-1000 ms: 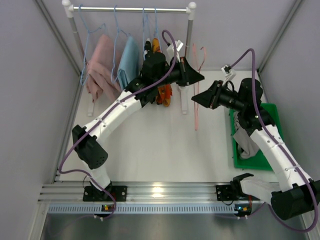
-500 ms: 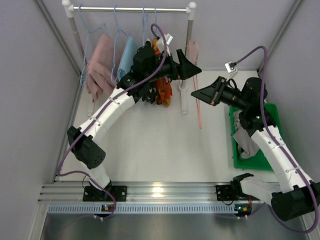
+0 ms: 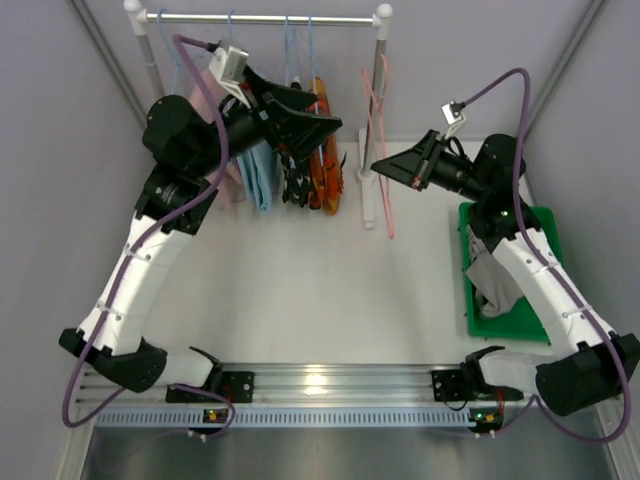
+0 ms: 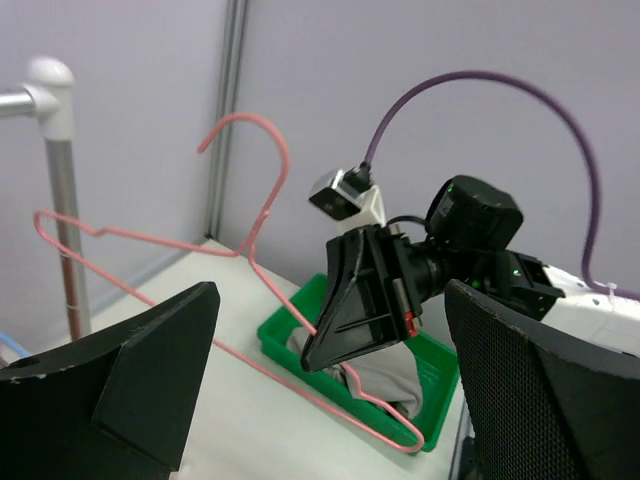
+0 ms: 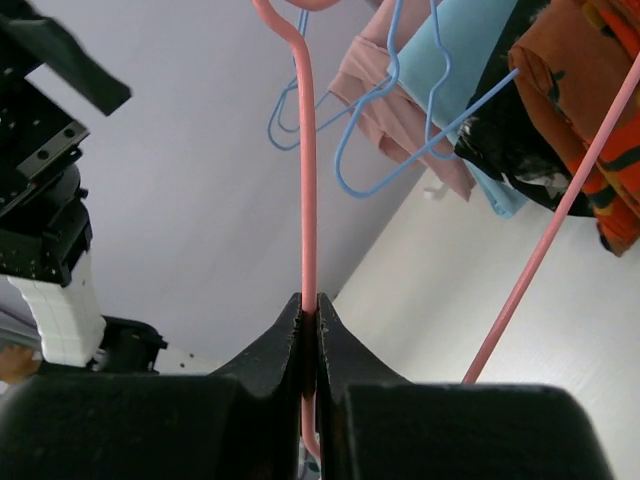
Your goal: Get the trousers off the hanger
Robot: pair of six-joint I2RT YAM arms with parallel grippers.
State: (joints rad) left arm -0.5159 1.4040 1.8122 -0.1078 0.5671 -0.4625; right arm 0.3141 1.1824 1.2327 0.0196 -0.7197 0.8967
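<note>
My right gripper [image 3: 378, 165] [image 5: 309, 305] is shut on the wire of an empty pink hanger [image 3: 386, 205] [image 5: 308, 180] [image 4: 262, 190], held in the air beside the rack's right post. My left gripper [image 3: 326, 116] [image 4: 330, 310] is open and empty, raised in front of the hanging clothes, apart from the hanger. Orange-red trousers [image 3: 325, 150] [image 5: 590, 100] with a black pattern hang on the rail. Grey trousers [image 3: 492, 282] [image 4: 385, 372] lie in the green bin [image 3: 547, 225] [image 4: 285, 335] on the right.
The white rack [image 3: 270, 18] at the back carries blue hangers [image 5: 390, 150] with a pink garment [image 5: 365, 85], a light-blue garment [image 3: 262, 170] [image 5: 470, 55] and a black speckled garment [image 3: 296, 180] [image 5: 510, 150]. Its right post [image 3: 377, 100] stands close to the pink hanger. Grey walls close in both sides.
My left gripper opened, let go of the pink hanger and swung up and left towards the rack. My right gripper closed on the hanger and carried it slightly left and back.
</note>
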